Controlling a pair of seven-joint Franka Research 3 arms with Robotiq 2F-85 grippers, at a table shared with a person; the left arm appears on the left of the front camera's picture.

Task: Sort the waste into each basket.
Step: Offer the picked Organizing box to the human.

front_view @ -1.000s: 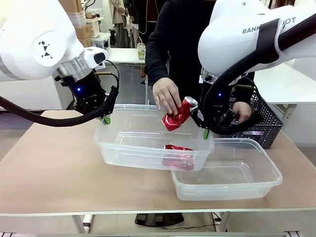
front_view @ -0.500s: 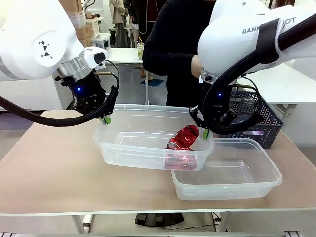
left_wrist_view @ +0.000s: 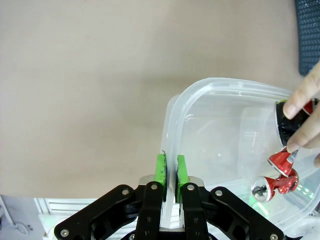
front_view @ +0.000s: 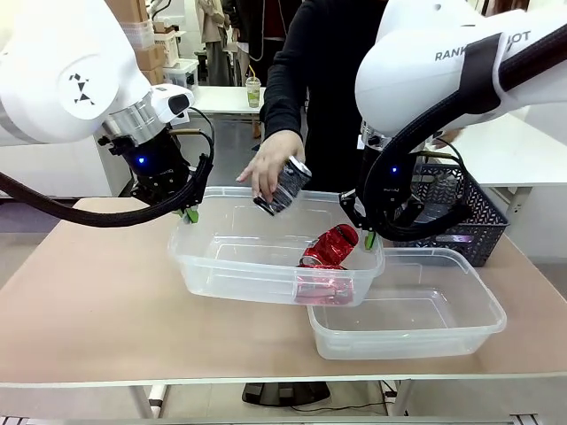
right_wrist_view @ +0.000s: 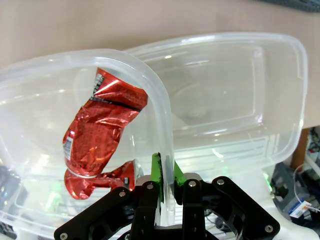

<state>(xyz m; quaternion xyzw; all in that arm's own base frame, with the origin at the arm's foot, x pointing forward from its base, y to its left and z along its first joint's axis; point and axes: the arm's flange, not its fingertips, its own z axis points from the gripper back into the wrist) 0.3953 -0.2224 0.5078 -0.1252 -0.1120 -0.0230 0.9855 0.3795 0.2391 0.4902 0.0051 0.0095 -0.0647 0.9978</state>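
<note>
Left pincer [left_wrist_view: 170,172] and right pincer [right_wrist_view: 167,177] stay clamped on clear rectangular plastic tub [front_view: 213,266] rim; crushed red metal can [front_view: 332,246] has landed inside, person's hand [front_view: 264,168] now brings silvery can [front_view: 285,184].

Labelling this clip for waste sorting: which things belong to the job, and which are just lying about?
Job: clamped tub, second tub, dark basket, red cans, dark can in person's hand, left claw and right claw, both shut on clamped tub's rim.
Lying about: cup, far table.
</note>
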